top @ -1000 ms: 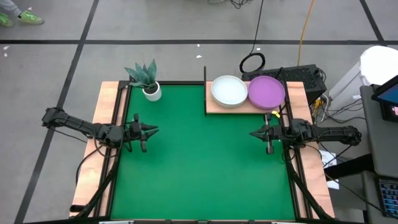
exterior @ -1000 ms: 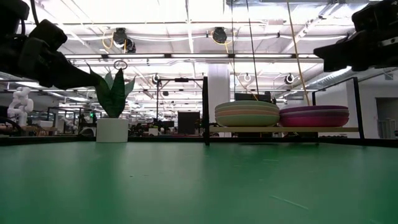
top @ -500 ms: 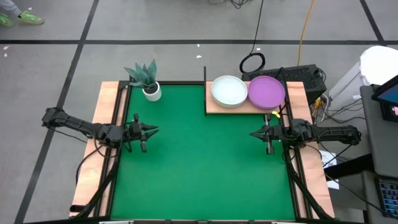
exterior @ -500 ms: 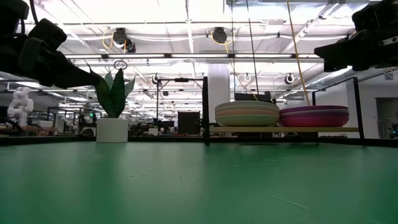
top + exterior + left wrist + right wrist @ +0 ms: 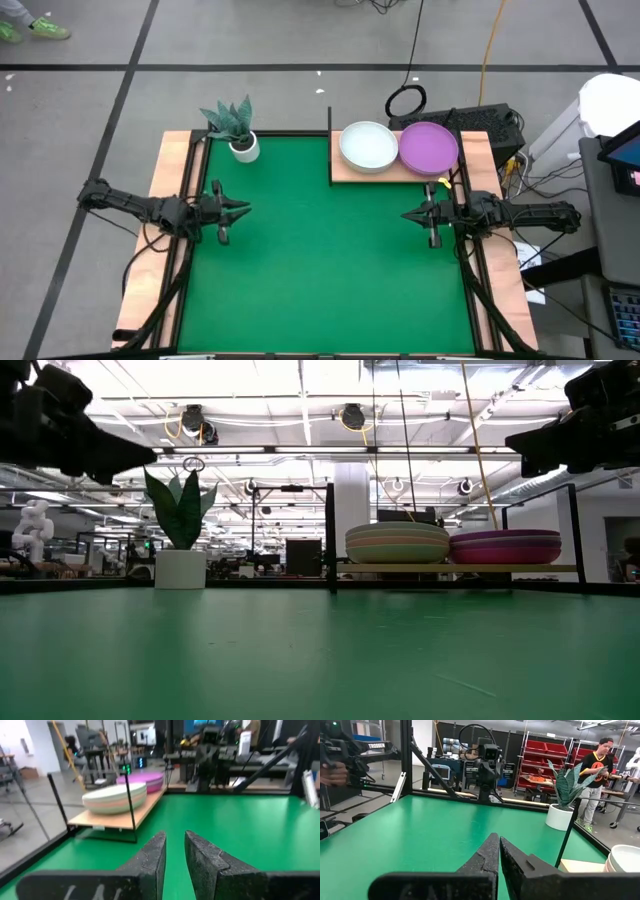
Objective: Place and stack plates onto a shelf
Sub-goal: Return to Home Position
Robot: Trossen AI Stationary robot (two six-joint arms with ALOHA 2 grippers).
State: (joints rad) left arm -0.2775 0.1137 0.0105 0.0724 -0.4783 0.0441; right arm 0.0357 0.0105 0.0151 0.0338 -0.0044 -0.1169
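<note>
Evidently the plates all sit in two stacks on the shelf at the tabletop's far edge, so only homing remains. The left pincer, a slit apart, and the right pincer, closed, are both empty and need only retract outward.

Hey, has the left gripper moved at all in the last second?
Yes. In the low view the left gripper has risen: its tip now sits above the leaf tops of the plant, where before it was level with the leaves.
</note>
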